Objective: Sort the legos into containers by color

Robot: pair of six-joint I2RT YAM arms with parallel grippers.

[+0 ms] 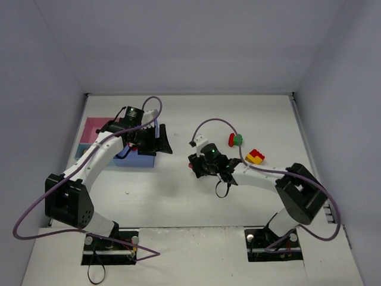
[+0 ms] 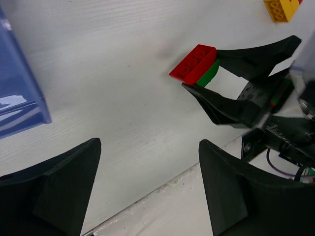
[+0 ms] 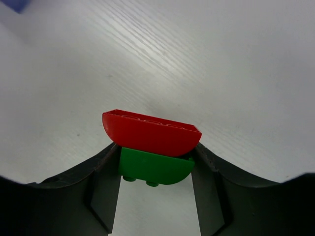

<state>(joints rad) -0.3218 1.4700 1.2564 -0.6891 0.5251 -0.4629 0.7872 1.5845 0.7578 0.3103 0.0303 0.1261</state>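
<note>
My right gripper (image 3: 155, 153) is shut on a joined pair of legos, a red rounded brick (image 3: 150, 132) on a green rounded brick (image 3: 155, 167). In the top view this gripper (image 1: 193, 165) is at the table's middle. The pair also shows in the left wrist view (image 2: 196, 63), between the right fingers (image 2: 246, 53). My left gripper (image 2: 150, 145) is open and empty, at the blue tray's (image 1: 140, 158) right edge in the top view (image 1: 162, 140). The pink tray (image 1: 94, 127) and light-blue tray (image 1: 83, 149) join it on the left. A red piece shows in the blue tray, partly hidden.
A red and green lego pair (image 1: 235, 140) and a yellow and red pair (image 1: 256, 157) lie right of my right gripper. The yellow brick (image 2: 283, 9) shows in the left wrist view. The blue tray's wall (image 2: 22, 93) is at that view's left.
</note>
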